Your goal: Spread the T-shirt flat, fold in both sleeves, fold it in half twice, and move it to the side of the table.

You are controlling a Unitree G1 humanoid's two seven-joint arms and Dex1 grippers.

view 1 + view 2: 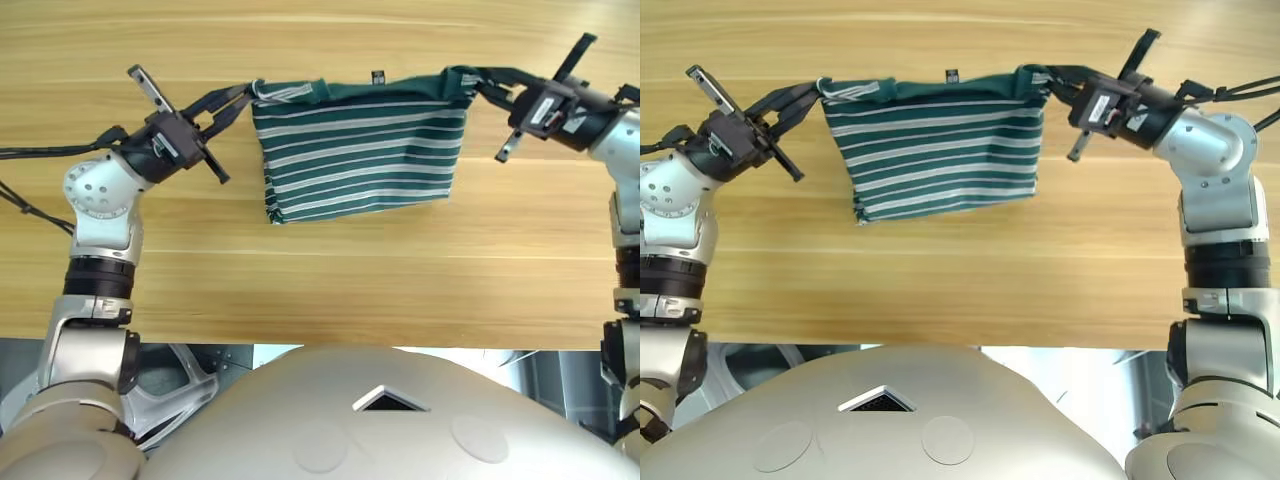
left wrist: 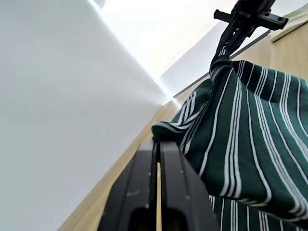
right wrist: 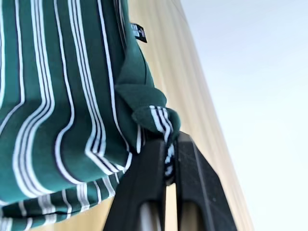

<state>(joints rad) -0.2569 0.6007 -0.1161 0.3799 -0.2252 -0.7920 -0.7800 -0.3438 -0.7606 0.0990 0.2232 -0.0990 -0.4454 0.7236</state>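
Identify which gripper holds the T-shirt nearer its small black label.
The right gripper: the label on the T-shirt's top edge sits closer to it than to the left gripper.

Left arm (image 1: 100, 195) and right arm (image 1: 1215, 150) were silver-grey, with rounded screw-dotted elbows and black collars; black cables (image 1: 50, 152) ran to each matte-black wrist.
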